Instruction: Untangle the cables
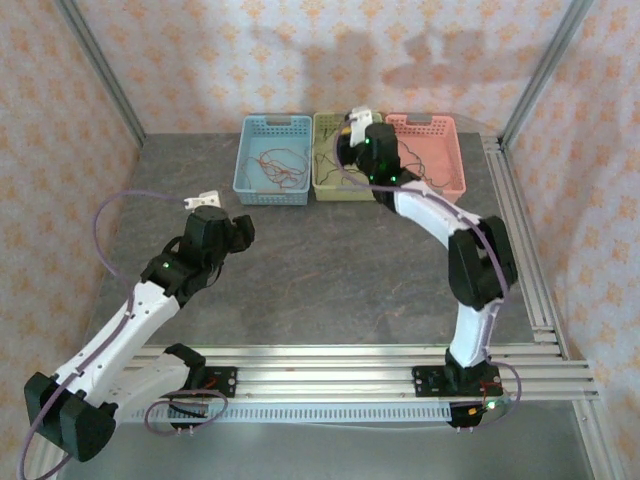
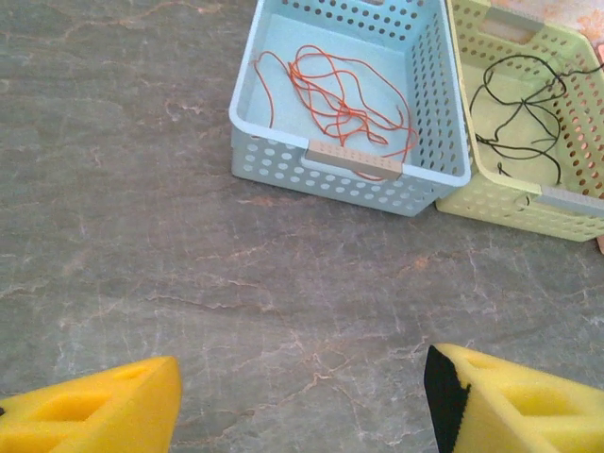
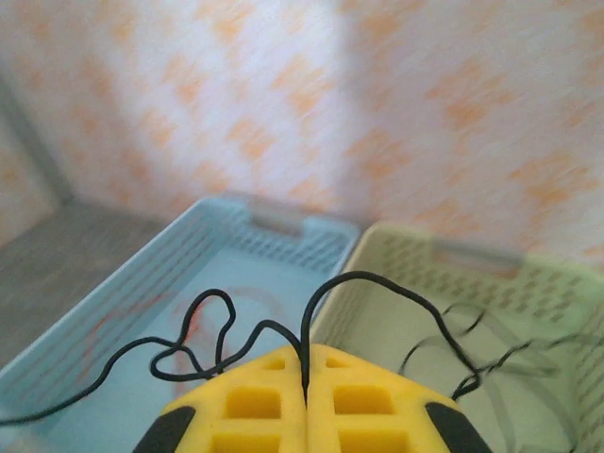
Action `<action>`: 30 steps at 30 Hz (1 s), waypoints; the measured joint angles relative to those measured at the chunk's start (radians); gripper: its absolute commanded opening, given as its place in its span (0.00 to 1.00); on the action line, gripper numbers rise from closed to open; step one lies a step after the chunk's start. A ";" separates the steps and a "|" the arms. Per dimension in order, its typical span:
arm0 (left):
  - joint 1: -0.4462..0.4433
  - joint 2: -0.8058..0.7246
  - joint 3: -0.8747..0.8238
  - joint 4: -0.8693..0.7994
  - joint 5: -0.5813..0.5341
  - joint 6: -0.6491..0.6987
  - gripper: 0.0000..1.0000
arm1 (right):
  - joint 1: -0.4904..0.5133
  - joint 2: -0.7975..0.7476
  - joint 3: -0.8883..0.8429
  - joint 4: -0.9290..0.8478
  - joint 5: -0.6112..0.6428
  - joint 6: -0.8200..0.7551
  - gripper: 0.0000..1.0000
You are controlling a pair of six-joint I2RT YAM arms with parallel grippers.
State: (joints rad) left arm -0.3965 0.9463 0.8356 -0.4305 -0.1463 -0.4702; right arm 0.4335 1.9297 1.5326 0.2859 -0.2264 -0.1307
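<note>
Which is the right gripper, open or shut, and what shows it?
The right gripper is shut on the black cable: its yellow fingers meet, pinching the cable between them.

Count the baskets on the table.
3, side by side at the far end of the table: the blue basket on the left, the green basket in the middle, partly covered by the right arm, the pink basket on the right. None seems hidden.

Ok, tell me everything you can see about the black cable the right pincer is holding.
The black cable is a very thin, flexible wire, kinked into loose loops. The right pincer, shut, pinches it between its yellow fingers, above the baskets. One strand trails left over the blue basket; others droop right into the green basket.
</note>
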 measured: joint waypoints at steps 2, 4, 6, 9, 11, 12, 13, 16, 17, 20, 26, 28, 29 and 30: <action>0.000 -0.004 -0.006 0.006 -0.017 0.001 0.69 | -0.029 0.107 0.139 -0.037 0.037 0.028 0.46; 0.000 -0.016 -0.025 0.032 -0.039 0.008 0.69 | -0.043 0.195 0.236 -0.074 0.064 0.049 0.65; 0.000 -0.040 -0.059 0.065 -0.080 0.013 0.70 | -0.047 0.238 0.261 -0.098 0.077 0.059 0.69; 0.005 -0.080 -0.106 0.108 -0.165 0.028 0.72 | -0.043 0.245 0.231 -0.131 0.082 0.071 0.71; 0.007 -0.092 -0.128 0.143 -0.238 0.045 0.72 | -0.039 0.200 0.158 -0.125 0.085 0.076 0.71; 0.008 -0.093 -0.138 0.164 -0.266 0.053 0.72 | -0.038 0.165 0.110 -0.126 0.087 0.077 0.71; 0.010 -0.093 -0.153 0.197 -0.298 0.067 0.72 | -0.036 0.107 0.035 -0.119 0.089 0.080 0.70; 0.013 -0.101 -0.248 0.350 -0.374 0.141 0.72 | -0.035 -0.097 -0.193 -0.077 0.106 0.090 0.70; 0.016 -0.101 -0.292 0.412 -0.394 0.178 0.72 | -0.035 -0.187 -0.283 -0.050 0.116 0.093 0.70; 0.041 -0.069 -0.386 0.533 -0.417 0.277 0.71 | -0.035 -0.408 -0.500 0.024 0.161 0.093 0.70; 0.136 0.096 -0.405 0.710 -0.389 0.377 0.71 | -0.043 -0.705 -0.886 0.086 0.298 0.077 0.71; 0.148 0.158 -0.422 0.799 -0.378 0.414 0.71 | -0.068 -0.774 -0.981 0.077 0.332 0.071 0.71; 0.158 0.191 -0.444 0.861 -0.364 0.431 0.71 | -0.097 -0.806 -1.025 0.082 0.340 0.068 0.71; 0.169 0.214 -0.462 0.900 -0.351 0.443 0.71 | -0.127 -0.828 -1.059 0.093 0.345 0.068 0.71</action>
State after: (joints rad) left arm -0.2272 1.1606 0.3740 0.4698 -0.4969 -0.0277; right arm 0.3065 1.1019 0.4740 0.3790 0.1184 -0.0624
